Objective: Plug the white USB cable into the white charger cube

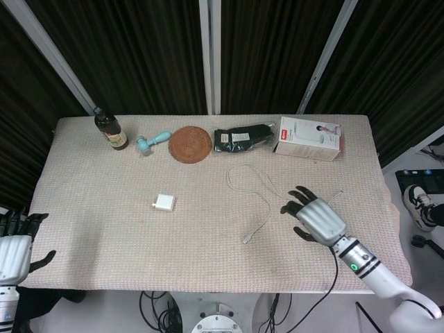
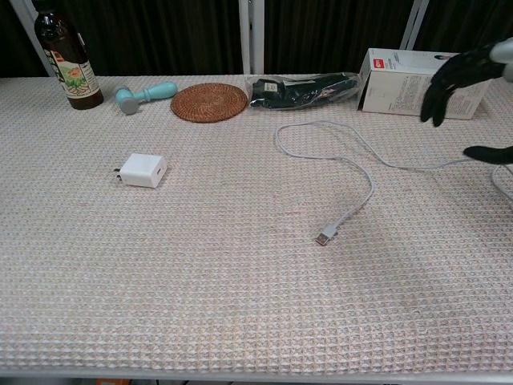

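The white charger cube [image 1: 164,203] [image 2: 143,170] lies on the cloth left of centre. A white USB cable [image 1: 255,189] [image 2: 353,156] loops across the middle, its plug end [image 1: 246,240] [image 2: 324,237] pointing toward the front edge. My right hand [image 1: 314,216] [image 2: 467,84] hovers open over the table, just right of the cable, fingers spread and empty. My left hand [image 1: 15,244] waits off the table's left front corner, open, seen only in the head view.
Along the back edge stand a dark bottle [image 1: 110,129], a teal handled tool [image 1: 152,141], a round woven coaster [image 1: 191,143], a black pouch [image 1: 242,137] and a white box [image 1: 309,137]. The beige waffle cloth [image 1: 104,229] covers the table.
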Controlling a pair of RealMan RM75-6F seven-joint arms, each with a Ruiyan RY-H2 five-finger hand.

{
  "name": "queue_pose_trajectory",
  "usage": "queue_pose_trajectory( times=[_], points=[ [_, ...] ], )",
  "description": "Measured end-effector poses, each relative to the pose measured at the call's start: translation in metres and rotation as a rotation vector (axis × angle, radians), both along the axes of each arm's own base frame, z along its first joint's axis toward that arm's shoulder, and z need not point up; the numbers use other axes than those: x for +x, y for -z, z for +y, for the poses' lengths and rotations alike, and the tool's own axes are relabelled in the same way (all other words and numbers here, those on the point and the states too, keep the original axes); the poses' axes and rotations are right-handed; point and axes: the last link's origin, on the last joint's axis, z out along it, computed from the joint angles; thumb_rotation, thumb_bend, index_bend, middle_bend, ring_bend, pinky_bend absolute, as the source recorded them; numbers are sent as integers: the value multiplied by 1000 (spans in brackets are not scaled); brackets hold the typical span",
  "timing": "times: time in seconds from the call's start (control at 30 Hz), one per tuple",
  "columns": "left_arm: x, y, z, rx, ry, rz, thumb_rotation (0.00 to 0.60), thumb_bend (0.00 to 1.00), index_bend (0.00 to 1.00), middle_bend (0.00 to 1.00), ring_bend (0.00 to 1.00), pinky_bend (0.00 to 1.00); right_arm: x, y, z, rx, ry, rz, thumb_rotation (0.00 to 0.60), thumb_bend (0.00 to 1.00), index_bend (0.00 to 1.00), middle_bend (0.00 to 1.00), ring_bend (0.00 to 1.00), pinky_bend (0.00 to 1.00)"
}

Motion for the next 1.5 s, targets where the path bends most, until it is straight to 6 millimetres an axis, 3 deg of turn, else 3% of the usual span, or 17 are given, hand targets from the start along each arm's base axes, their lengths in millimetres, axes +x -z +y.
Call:
queue_pose_trajectory(
  times=[0.2, 0.43, 0.73, 1.03, 1.5],
  points=[
    [-1, 0, 0, -7, -7, -3, 600, 137, 204, 210, 33, 0, 43, 56, -13, 121, -171, 90, 600, 277, 414, 389, 142, 125],
    [-7, 2, -1, -17, -27, -11, 600, 138, 204, 207, 33, 0, 43, 95, -10, 132, -238, 170, 600, 273, 434, 391, 157, 125],
    [-9, 4, 0, -25, -31, -16, 600, 138, 205, 204, 33, 0, 29, 114, -6, 104, -246, 199, 600, 272, 447, 391, 159, 117],
    [-10, 4, 1, -28, -33, -16, 600, 138, 205, 203, 33, 0, 30, 129, -8, 100, -244, 194, 600, 271, 447, 392, 159, 113],
    [-11, 4, 2, -34, -37, -18, 600, 138, 204, 197, 33, 0, 29, 136, -10, 121, -222, 194, 600, 307, 476, 392, 162, 113]
  ],
)
